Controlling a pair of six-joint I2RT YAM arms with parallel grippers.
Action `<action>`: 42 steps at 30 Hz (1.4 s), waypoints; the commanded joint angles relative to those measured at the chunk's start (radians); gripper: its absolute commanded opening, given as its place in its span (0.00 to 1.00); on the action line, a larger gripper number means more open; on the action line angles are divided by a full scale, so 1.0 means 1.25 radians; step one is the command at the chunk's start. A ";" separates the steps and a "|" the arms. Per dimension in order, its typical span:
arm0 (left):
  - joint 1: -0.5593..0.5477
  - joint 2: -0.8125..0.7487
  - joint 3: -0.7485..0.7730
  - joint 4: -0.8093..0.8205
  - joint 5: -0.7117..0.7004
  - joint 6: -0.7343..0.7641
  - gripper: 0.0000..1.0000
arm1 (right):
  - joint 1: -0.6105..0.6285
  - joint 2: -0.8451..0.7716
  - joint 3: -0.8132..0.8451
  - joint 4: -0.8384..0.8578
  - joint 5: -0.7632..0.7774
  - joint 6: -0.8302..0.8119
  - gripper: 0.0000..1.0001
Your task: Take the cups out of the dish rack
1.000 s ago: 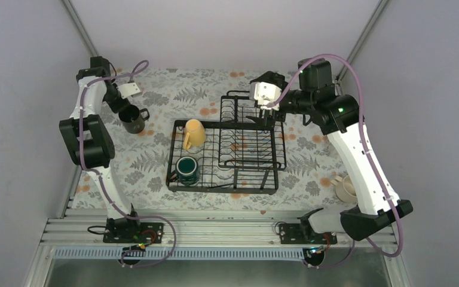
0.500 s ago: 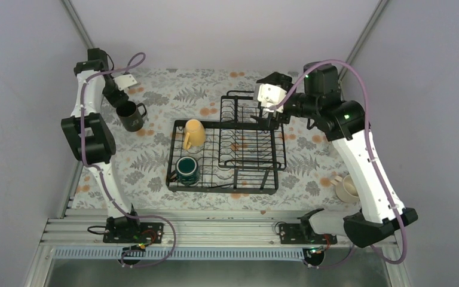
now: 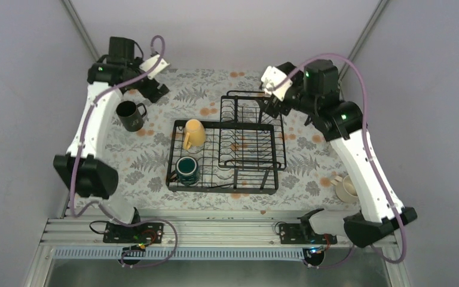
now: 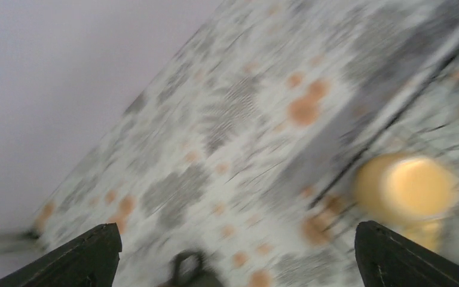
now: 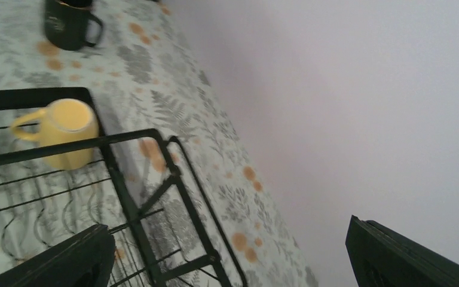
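One dish rack, mid-counter, holds two mugs: yellow mug and teal mug. Two stand on the counter: black mug near the far-left corner, cream mug at the right edge. Left fingers hover near the far-left corner, right fingers above the rack's far edge. Both pairs are spread, apparently empty.

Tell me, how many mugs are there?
4: a black mug on the table at left, a yellow mug and a teal mug in the dish rack, a cream mug at right. Others may be hidden.
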 commanded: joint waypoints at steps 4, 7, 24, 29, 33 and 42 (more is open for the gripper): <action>-0.088 -0.127 -0.233 0.141 0.114 -0.297 0.95 | -0.005 0.128 0.148 -0.029 0.183 0.171 1.00; -0.091 -0.126 -0.315 0.148 0.115 -0.332 0.91 | -0.006 0.104 0.109 0.016 0.175 0.187 1.00; -0.191 -0.139 -0.525 0.202 0.123 -0.370 0.80 | -0.005 0.114 0.020 0.076 0.164 0.232 1.00; -0.205 -0.100 -0.528 0.222 0.102 -0.358 0.80 | -0.006 0.110 0.010 0.089 0.157 0.242 1.00; -0.228 -0.096 -0.538 0.236 0.088 -0.352 0.79 | -0.006 0.106 0.002 0.094 0.167 0.240 1.00; -0.282 -0.089 -0.567 0.266 0.013 -0.352 0.74 | -0.006 0.090 -0.036 0.112 0.160 0.251 1.00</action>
